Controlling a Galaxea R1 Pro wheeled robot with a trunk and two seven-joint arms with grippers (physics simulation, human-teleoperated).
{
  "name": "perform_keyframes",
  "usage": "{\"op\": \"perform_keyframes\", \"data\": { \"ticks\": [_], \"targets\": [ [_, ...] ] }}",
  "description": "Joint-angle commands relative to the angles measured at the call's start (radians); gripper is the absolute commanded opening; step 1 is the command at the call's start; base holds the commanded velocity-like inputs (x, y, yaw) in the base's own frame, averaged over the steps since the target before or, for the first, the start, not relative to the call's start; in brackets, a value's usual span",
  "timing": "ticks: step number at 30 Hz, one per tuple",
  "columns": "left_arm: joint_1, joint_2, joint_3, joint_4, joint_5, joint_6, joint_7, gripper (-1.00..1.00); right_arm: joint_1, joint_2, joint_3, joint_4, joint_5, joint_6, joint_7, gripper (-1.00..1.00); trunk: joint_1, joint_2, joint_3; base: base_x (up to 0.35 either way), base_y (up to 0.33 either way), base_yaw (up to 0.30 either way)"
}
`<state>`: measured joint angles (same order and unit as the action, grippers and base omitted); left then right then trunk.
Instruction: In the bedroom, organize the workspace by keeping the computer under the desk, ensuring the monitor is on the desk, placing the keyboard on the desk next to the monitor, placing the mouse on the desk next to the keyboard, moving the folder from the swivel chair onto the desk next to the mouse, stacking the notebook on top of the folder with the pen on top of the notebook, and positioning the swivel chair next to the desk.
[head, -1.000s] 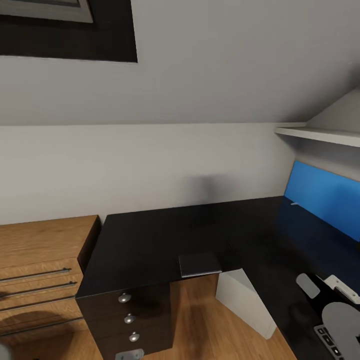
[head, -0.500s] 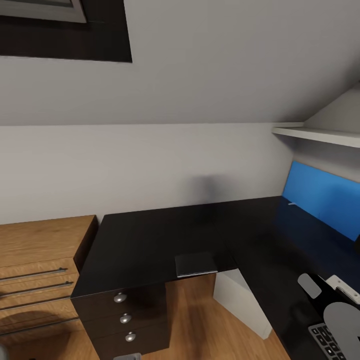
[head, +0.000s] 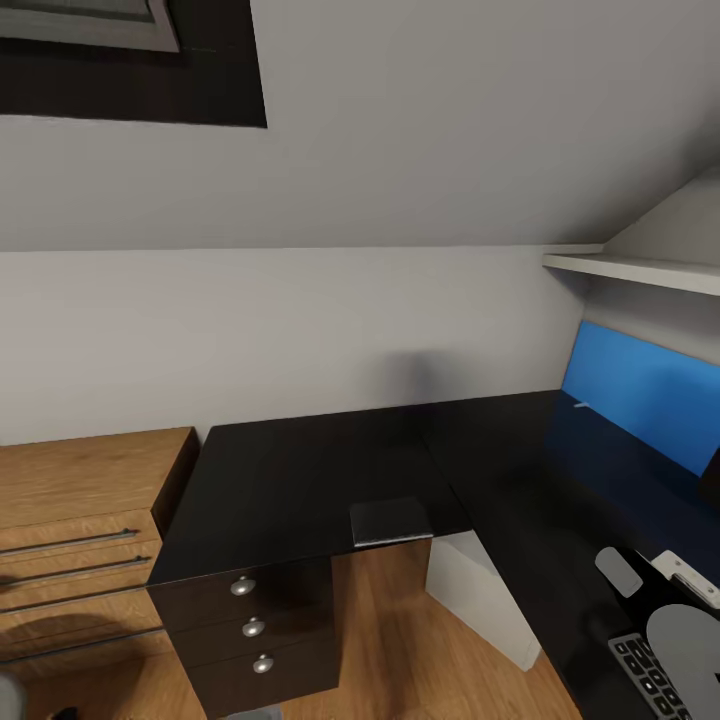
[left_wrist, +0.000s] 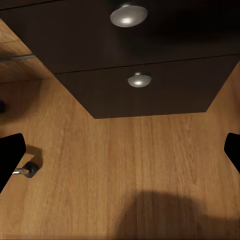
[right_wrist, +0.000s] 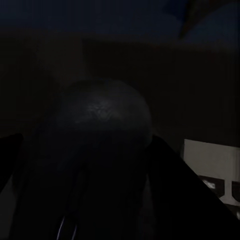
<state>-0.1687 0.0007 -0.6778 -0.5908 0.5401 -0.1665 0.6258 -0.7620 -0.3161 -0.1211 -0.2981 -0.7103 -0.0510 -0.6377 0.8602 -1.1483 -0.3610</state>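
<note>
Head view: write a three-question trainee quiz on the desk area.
1. True or false: the notebook lies on the desk, near its front edge.
2. How many silver knobs show on the desk's front? A) two B) three C) five
3. Fill in: the panel along the desk's far right side is coloured ____.

Key: 1 true; 2 B; 3 blue.

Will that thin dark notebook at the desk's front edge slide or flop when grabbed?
The thin dark grey notebook lies flat on the glossy black desk, so a push probably slides it easily. Flat, it should not roll. Being so thin, it may flex when lifted by one edge.
</note>
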Motion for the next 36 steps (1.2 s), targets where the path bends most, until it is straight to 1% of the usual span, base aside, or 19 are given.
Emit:
{"op": "perform_keyframes", "data": {
  "ticks": [1, 16, 17, 36],
  "targets": [
    [-0.002, 0.001, -0.008, 0.0, 0.011, -0.007, 0.006, 1.0, 0.0, 0.0, 0.001, -0.001, -0.014, -0.008, -0.002, -1.0, 0.0, -0.001, -0.001, -0.017, 0.0, 0.0],
    [-0.002, 0.001, -0.008, 0.0, 0.011, -0.007, 0.006, 1.0, 0.0, 0.003, 0.003, -0.001, -0.014, -0.009, -0.002, -1.0, 0.0, -0.001, -0.001, -0.002, 0.0, 0.0],
    [-0.002, 0.001, -0.008, 0.0, 0.011, -0.007, 0.006, 1.0, 0.0, 0.003, 0.003, -0.001, -0.014, -0.009, -0.002, 1.0, 0.0, -0.001, -0.001, 0.0, 0.0, 0.0],
    [-0.002, 0.001, -0.008, 0.0, 0.011, -0.007, 0.006, 1.0, 0.0, 0.003, 0.003, -0.003, -0.014, -0.01, 0.0, 1.0, 0.0, -0.001, -0.001, 0.0, 0.0, 0.0]
  ]
}}
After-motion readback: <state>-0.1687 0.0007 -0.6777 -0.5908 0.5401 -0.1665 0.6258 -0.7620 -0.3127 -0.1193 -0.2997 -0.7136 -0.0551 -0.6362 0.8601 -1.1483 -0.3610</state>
